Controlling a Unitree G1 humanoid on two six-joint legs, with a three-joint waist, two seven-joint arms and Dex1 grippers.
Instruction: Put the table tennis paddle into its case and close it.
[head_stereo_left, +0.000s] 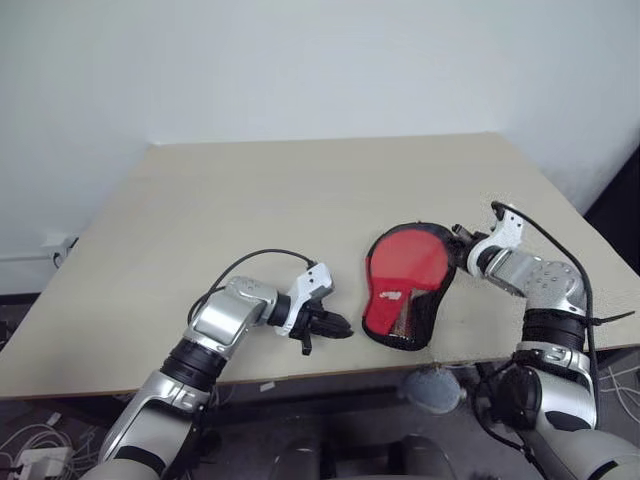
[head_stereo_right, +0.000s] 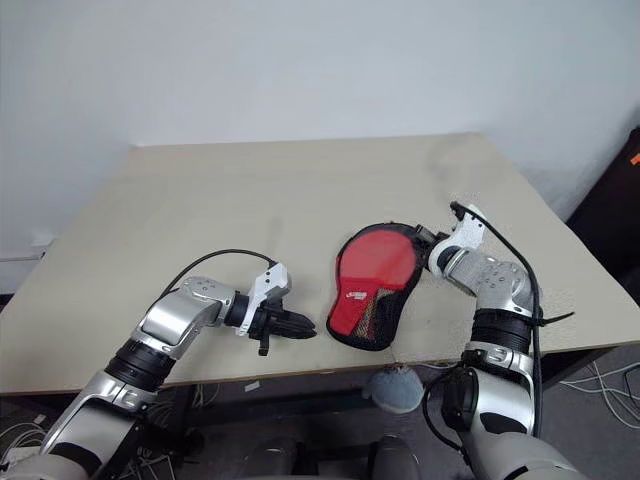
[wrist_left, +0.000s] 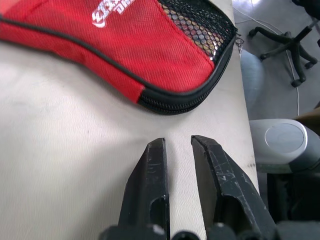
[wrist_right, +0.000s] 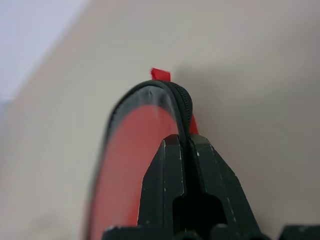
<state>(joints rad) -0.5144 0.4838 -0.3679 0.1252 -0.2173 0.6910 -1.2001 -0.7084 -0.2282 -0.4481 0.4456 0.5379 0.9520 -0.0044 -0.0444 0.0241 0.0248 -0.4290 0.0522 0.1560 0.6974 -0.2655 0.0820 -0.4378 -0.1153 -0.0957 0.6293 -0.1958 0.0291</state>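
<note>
- Lying flat near the front edge of the beige surface (head_stereo_left: 250, 200), the case (head_stereo_left: 405, 285) serves as the landmark; its narrow handle end points toward that front edge and its round end points away from it.
- Facing up is the see-through side with a red panel, white lettering and black mesh, edged with black piping and a zip.
- Whether the red round shape seen through this side is the table tennis paddle or only the panel, I cannot tell.
- To the left of the case's narrow end hovers the left gripper (head_stereo_left: 335, 326), close to it but apart, low over the surface; its two black fingers (wrist_left: 150, 190) stand slightly parted with nothing between them.
- At the case's round far end, on its right side, sits the right gripper (wrist_right: 184, 145); its fingers are pressed together and pinch the black zipped rim of the case.
- Just beyond that pinch, a small red tab (wrist_right: 160, 74) sticks out from the rim at the top of the round end.
</note>
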